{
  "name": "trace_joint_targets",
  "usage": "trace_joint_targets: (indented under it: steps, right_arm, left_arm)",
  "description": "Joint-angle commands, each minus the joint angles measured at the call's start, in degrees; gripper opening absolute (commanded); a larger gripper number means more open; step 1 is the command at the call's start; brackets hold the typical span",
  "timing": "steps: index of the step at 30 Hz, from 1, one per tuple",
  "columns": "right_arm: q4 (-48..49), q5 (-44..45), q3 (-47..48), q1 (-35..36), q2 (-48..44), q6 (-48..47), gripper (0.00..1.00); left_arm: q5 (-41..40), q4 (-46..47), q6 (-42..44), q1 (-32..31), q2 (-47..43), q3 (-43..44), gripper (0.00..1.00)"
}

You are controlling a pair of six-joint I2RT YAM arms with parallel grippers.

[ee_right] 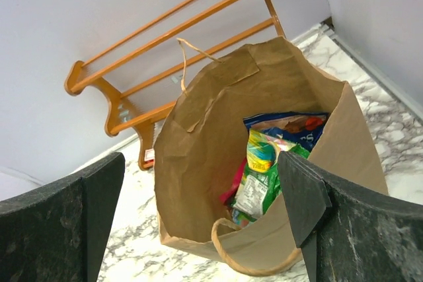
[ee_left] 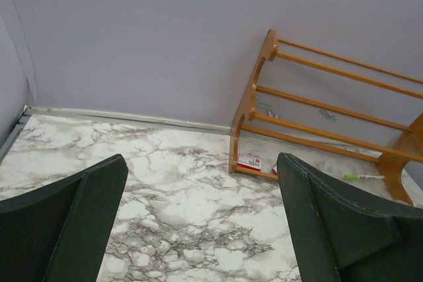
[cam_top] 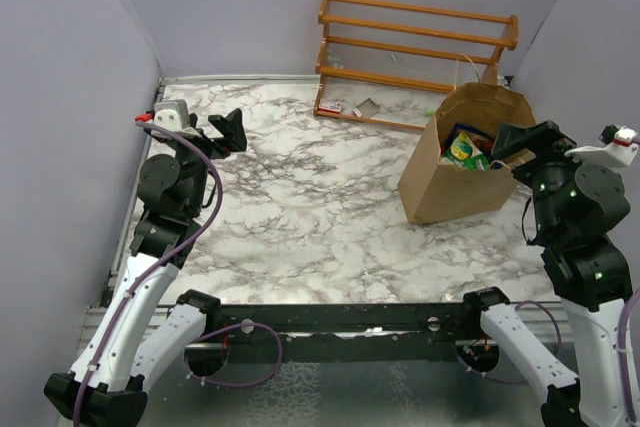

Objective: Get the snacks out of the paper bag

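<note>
The paper bag [ee_right: 198, 156] stands open on the bench [cam_top: 300, 217] — snacks [ee_right: 261, 176] heaped inside; left fingers [ee_left: 86, 222] and right fingers [ee_right: 66, 229] spread wide, empty.

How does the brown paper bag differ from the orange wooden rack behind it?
The tall brown kraft paper bag has solid paper walls and an open top; the orange wooden rack is an open frame of thin rails. The bag holds shiny snack packets; by the rack lie only small scraps. The bag stands forward on the right; the rack is back at the far wall. Both rest on the marbled table.
</note>
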Motion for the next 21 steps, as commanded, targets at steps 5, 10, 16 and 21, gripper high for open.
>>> trace_joint_targets:
  steps: [5,10,16,21]
  right_arm:
    - [-13.58,8.79,6.60,-0.30,4.38,19.05,0.99]
    - [-22.61,12.71,8.14,-0.30,5.18,22.74,0.99]
    - [-21.31,8.77,3.79,-0.30,2.75,22.57,0.99]
    - [-10.75,-0.85,-1.27,-0.34,-0.31,23.61,0.99]
  left_arm:
    - [0.42,1.54,-0.06,0.45,-0.40,-0.71,0.99]
    - [0.61,1.48,-0.09,0.42,-0.31,-0.71,0.99]
    - [0.76,1.52,-0.65,0.44,-0.01,-0.80,0.99]
    - [0.69,1.65,-0.81,0.46,0.06,-0.97,0.99]
